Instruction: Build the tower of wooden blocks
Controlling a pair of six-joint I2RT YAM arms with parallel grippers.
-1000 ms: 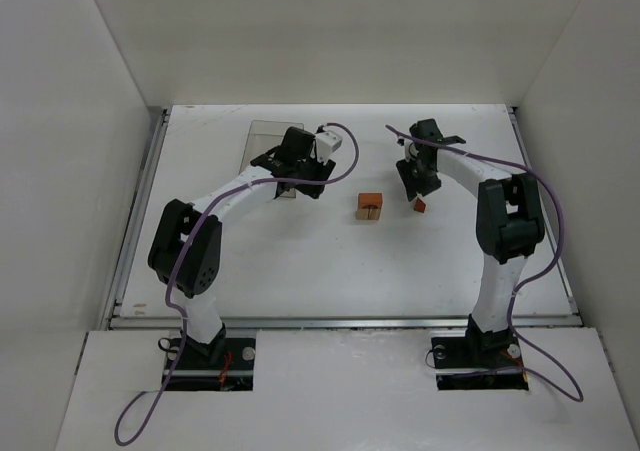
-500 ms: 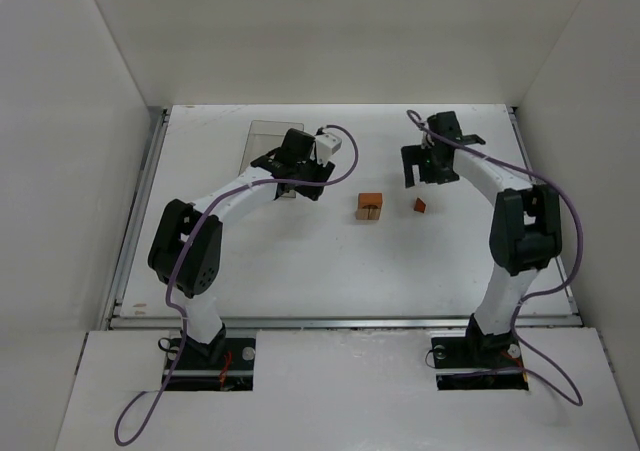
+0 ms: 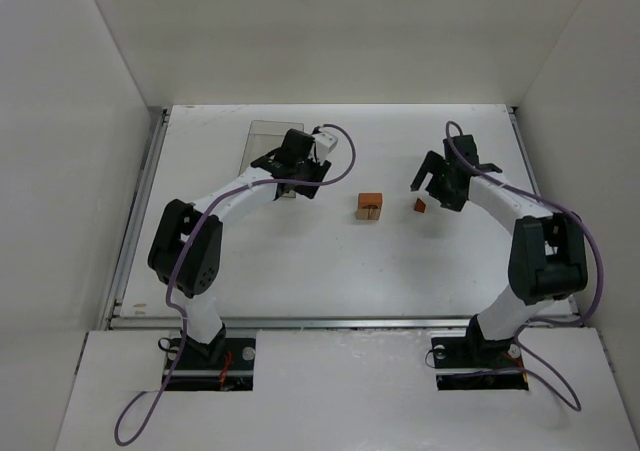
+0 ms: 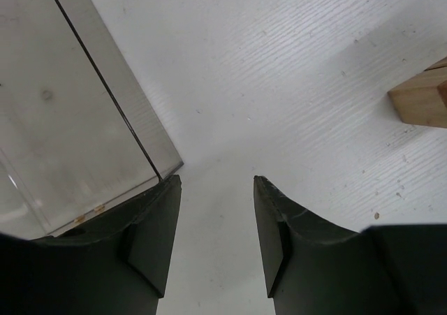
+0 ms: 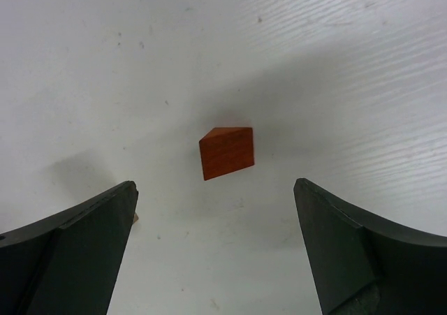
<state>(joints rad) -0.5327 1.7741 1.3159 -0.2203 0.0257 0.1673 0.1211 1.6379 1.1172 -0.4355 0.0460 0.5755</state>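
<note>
The wood block tower [image 3: 370, 206] is a tiny stack in mid-table, a tan block with an orange piece on top; its tan edge [image 4: 422, 102] shows at the right of the left wrist view. A reddish-orange wedge [image 3: 420, 206] lies alone on the table to its right. My right gripper [image 3: 432, 189] hovers just beyond it, open wide. In the right wrist view the wedge [image 5: 226, 152] lies ahead of that gripper [image 5: 215, 184], apart from both fingers. My left gripper [image 3: 305, 183] is open and holds nothing [image 4: 216, 186].
A clear plastic box [image 3: 262, 146] lies flat at the back left, and its corner [image 4: 164, 168] sits right by my left gripper's left fingertip. White walls enclose the table on three sides. A metal rail [image 3: 135, 221] runs along the left edge.
My right gripper opened and rose a little, while the wedge stayed lying on the table. The left arm and the block stack have not moved.
</note>
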